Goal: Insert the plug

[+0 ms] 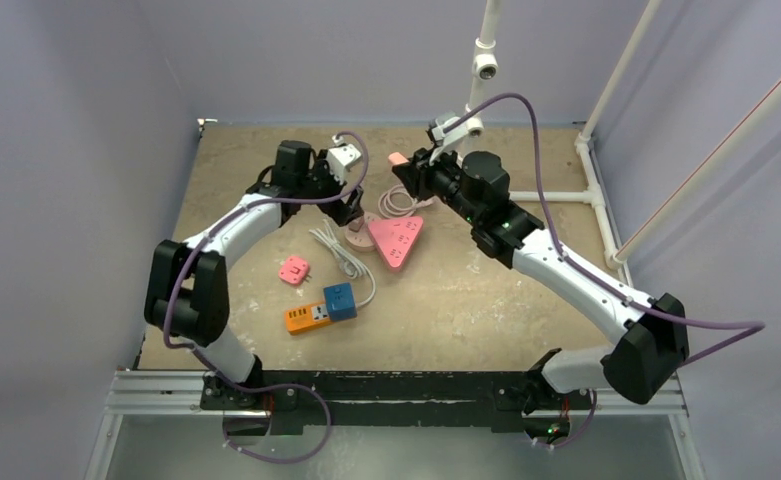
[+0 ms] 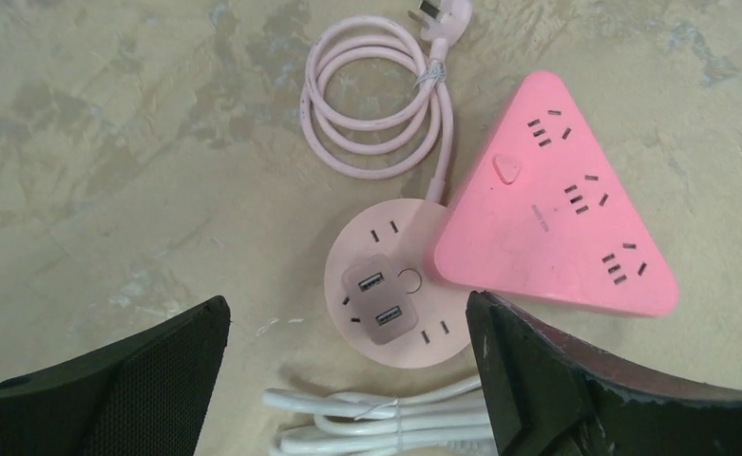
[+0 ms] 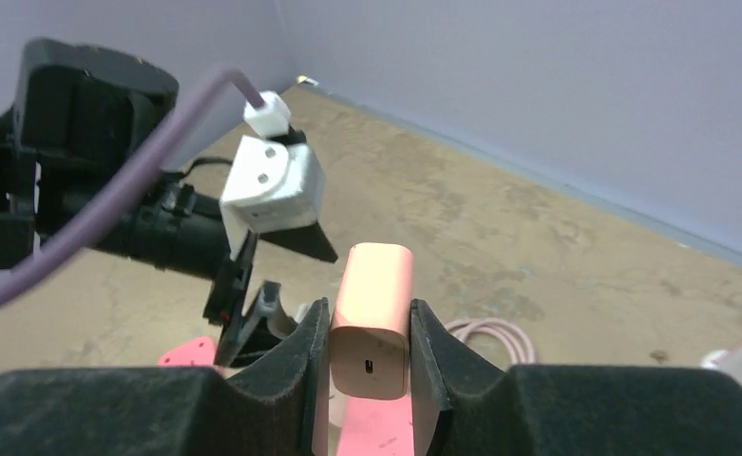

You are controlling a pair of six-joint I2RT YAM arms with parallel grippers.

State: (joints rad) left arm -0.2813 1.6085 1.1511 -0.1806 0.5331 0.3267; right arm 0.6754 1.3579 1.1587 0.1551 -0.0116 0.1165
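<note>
- Right gripper (image 3: 371,332) is clamped on the pink plug (image 3: 374,294), its pads pressing the two flat sides, with a small slot on the face toward the wrist camera
- Plug is held up off the table (image 1: 486,290), on the far side of the triangular pink strip (image 2: 557,209)
- Left gripper (image 2: 348,318) is spread wide and holds nothing, hanging over the round pink hub (image 2: 386,237)
- Hub touches the triangle's edge, with a coiled pink cord (image 2: 371,104) beyond it and a white cable bundle (image 2: 386,418) just beside it

Three power strips (image 1: 396,240), four adapters (image 3: 371,323)
</note>
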